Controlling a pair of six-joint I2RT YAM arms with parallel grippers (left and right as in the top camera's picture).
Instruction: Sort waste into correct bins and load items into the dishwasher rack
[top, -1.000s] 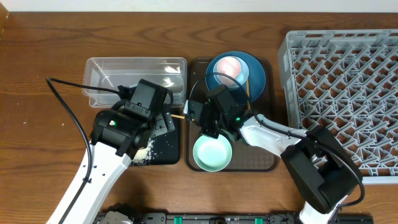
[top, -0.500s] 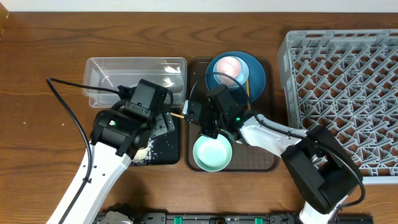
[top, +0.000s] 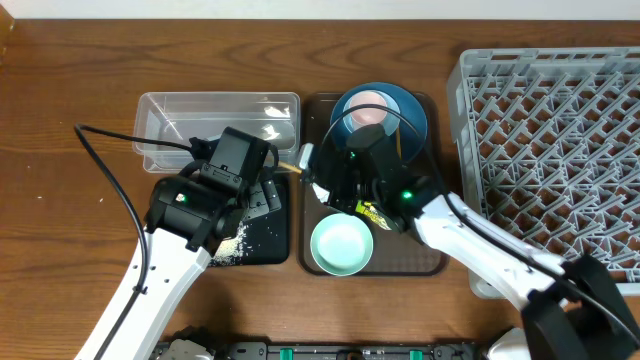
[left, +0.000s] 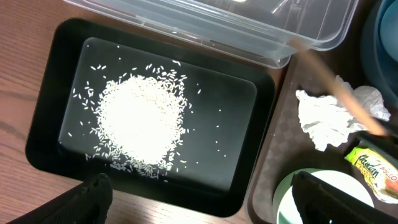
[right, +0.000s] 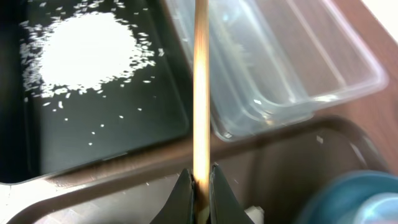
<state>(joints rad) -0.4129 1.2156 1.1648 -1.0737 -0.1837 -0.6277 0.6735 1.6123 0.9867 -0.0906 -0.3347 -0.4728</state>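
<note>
- Wooden table (top: 60, 80): work surface.
- Right gripper (right: 199, 186): clenched on chopstick (right: 200, 93), presumably destined for the dishwasher rack (top: 550, 120).
- Left gripper (left: 208, 199): released, empty, idle above black tray (left: 233, 130) collecting rice (left: 140, 121).

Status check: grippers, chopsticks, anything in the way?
Right gripper shut on chopstick, tip near the clear tub corner. Left gripper open, above rice in black tray. Napkin under the chopstick, wrapper beside it, both on brown tray.
</note>
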